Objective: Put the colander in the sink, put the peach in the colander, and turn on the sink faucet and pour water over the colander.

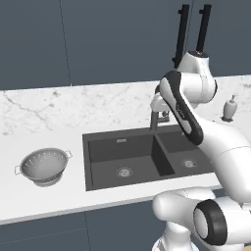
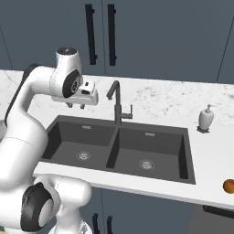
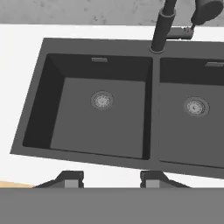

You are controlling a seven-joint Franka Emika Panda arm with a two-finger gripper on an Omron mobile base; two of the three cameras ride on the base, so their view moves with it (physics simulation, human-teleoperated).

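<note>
Up above the sink (image 3: 39,109), the claw (image 3: 111,178) hangs released and empty, its two tips spread apart over the near rim of the left basin. Behind the divider between the basins rises the sink faucet (image 2: 116,104), with no stream running from it. The colander (image 1: 43,166) sits upright on the white desk (image 1: 39,198), well to the left of the sink. The peach (image 2: 229,185) lies on the desk far to the sink's right, and a soap dispenser (image 2: 206,118) stands behind the sink's right end.

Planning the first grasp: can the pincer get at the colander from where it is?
Probably yes. The colander sits alone on the counter left of the sink, nothing on it; the open pincer hovers over the left basin.
</note>
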